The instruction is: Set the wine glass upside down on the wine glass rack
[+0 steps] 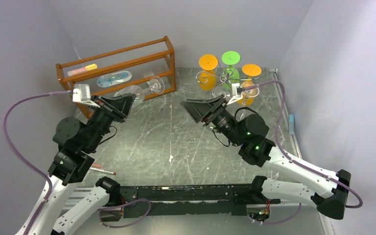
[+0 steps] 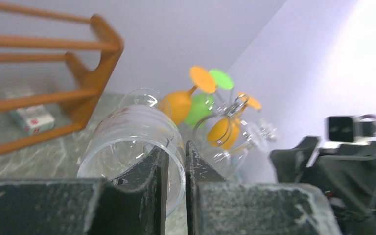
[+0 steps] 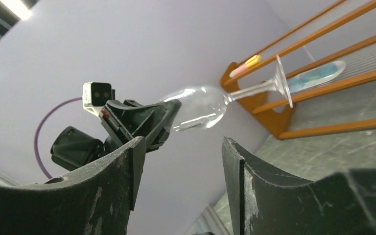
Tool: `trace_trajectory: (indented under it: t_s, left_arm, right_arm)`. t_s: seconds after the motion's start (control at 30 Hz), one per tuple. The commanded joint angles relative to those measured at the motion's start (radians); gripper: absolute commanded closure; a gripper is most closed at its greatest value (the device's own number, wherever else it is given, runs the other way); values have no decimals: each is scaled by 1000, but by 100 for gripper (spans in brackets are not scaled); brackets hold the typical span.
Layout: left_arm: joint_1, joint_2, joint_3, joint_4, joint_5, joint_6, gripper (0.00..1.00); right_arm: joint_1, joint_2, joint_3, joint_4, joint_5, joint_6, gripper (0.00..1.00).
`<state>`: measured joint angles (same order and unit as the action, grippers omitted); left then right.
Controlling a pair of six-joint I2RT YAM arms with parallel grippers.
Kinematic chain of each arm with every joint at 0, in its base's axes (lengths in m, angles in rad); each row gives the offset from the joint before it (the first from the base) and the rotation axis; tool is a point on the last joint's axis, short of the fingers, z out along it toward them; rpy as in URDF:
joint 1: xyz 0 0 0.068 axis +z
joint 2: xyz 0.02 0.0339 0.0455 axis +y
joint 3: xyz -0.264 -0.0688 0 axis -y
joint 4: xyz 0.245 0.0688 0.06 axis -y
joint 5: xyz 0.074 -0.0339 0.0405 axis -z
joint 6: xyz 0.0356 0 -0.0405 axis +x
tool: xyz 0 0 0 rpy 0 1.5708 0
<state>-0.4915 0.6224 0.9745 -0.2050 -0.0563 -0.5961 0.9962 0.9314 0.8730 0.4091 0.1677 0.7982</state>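
Scratched grey table (image 1: 176,142). Left gripper (image 2: 175,147) clamped on the wine glass (image 1: 133,93) rim, upper left; right gripper (image 3: 183,147) apart, empty. We judge it light, slick, brittle: stem hold safer.

The rack (image 1: 223,77) stands in the far right corner, with the wall (image 1: 323,58) close on its right. Three coloured glasses (image 1: 208,73) hang on its left, back and right arms. The right gripper (image 1: 196,111), jaws apart, sits just in front of the rack and to its left, blocking that side. Further left of the rack the table (image 1: 171,132) lies open as far as the shelf (image 1: 127,54). There the left gripper (image 1: 122,100) holds the glass (image 1: 142,90) level, well apart from the rack.
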Motion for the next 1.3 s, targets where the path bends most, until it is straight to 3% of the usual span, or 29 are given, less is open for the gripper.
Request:
trace_trajectory:
  t_s: [0.0, 0.33, 0.6, 0.83, 1.27]
  left_arm:
    - [8, -31, 49, 221, 32, -48, 95]
    - [7, -72, 23, 396, 47, -120, 95]
    - [7, -62, 26, 425, 90, -156, 95]
    - [7, -60, 41, 418, 120, -146, 95]
    - [7, -60, 20, 443, 164, -156, 95]
  right_arm:
    - [4, 40, 0, 116, -22, 136, 38]
    - [26, 205, 137, 156, 50, 410, 41]
    - [72, 354, 261, 264, 73, 508, 38]
    - [90, 432, 343, 206, 117, 625, 39]
    - [91, 505, 416, 203, 150, 636, 53]
